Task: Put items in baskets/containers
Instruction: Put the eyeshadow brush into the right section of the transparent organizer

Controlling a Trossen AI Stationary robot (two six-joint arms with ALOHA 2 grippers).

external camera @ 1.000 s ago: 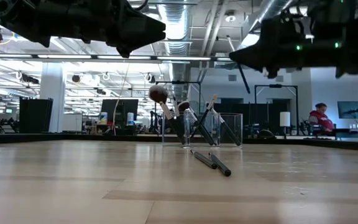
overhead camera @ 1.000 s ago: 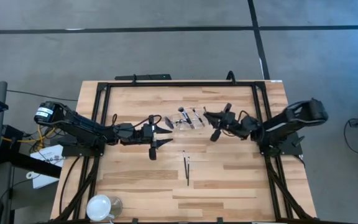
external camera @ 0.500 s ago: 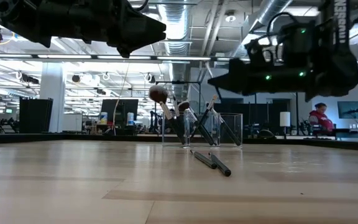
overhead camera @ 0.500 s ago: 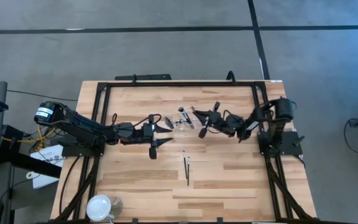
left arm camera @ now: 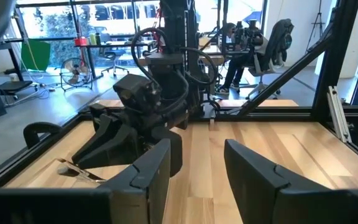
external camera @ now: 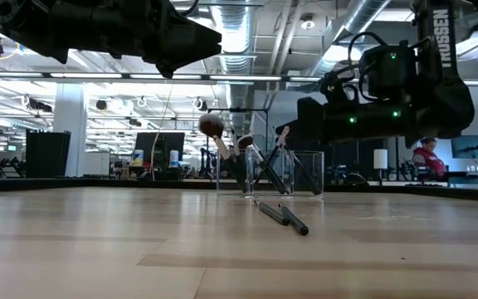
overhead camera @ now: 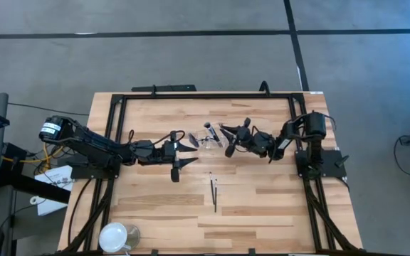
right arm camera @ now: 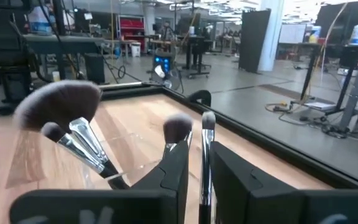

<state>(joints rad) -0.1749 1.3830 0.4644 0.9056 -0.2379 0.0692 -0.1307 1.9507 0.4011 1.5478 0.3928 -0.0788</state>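
Observation:
The clear tray (overhead camera: 214, 136) stands mid-table toward the far edge, with several brushes leaning in it, heads up (external camera: 260, 162). In the right wrist view a fan brush (right arm camera: 58, 104) and a round-tipped brush (right arm camera: 178, 127) rise from it. Two more brushes (overhead camera: 213, 192) lie flat on the wood nearer the near edge (external camera: 282, 218). My right gripper (overhead camera: 223, 135) is at the tray's right end, above it (external camera: 299, 116), opening around a slim brush (right arm camera: 207, 134). My left gripper (overhead camera: 193, 151) hovers open just left of the tray (left arm camera: 197, 165). My right gripper has a slim brush's handle (right arm camera: 204, 171) loosely between the two fingers (right arm camera: 173, 168). The fingers come from the table's right, nearly level. The brush stands upright across them, and its silver ferrule and small tip (right arm camera: 207, 118) stick up above the fingertips, its handle lowered into the tray.
A round white cup (overhead camera: 118, 235) sits at the table's near left corner. A black frame (overhead camera: 205, 95) rims the tabletop. Bare wood lies near and to the right of the two loose brushes. A person (external camera: 426, 159) sits far off in the room.
My right gripper has moved toward the table's left, up to the tray's right end, and come down lower, its arm reaching out from its base. The left arm, the tray and the two loose brushes have stayed put.

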